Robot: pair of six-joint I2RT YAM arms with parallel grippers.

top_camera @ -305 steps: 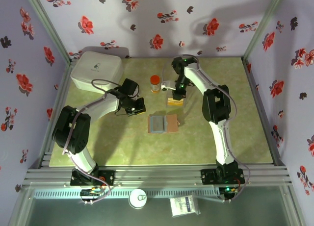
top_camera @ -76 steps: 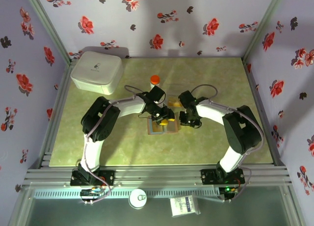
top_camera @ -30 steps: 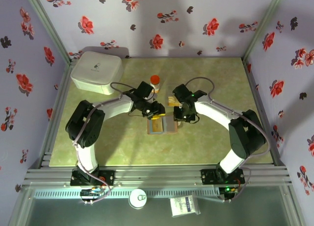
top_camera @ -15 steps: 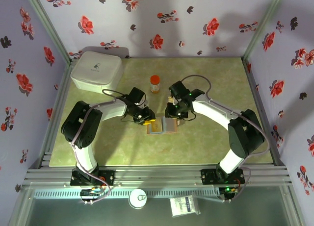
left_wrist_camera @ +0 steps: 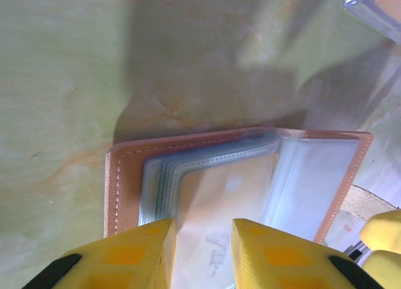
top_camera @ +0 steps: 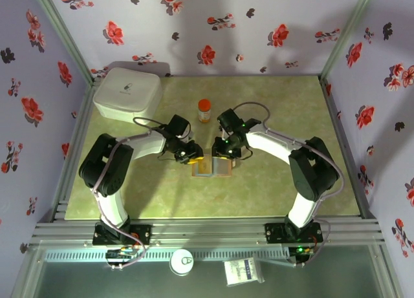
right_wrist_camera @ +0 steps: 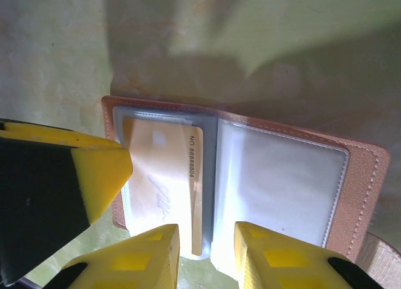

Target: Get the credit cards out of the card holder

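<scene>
Top external view is showing bare table (top_camera: 272,181) around the card holder (top_camera: 217,169); left gripper (left_wrist_camera: 203,231) and right gripper (right_wrist_camera: 207,236) are hovering narrowly parted, empty; sleeves (right_wrist_camera: 282,176) are blurring a credit card (right_wrist_camera: 164,176).

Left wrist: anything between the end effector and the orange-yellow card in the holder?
Only the clear sleeve of the open card holder, which covers the card. Nothing else visible lies between the left end effector and it.
</scene>
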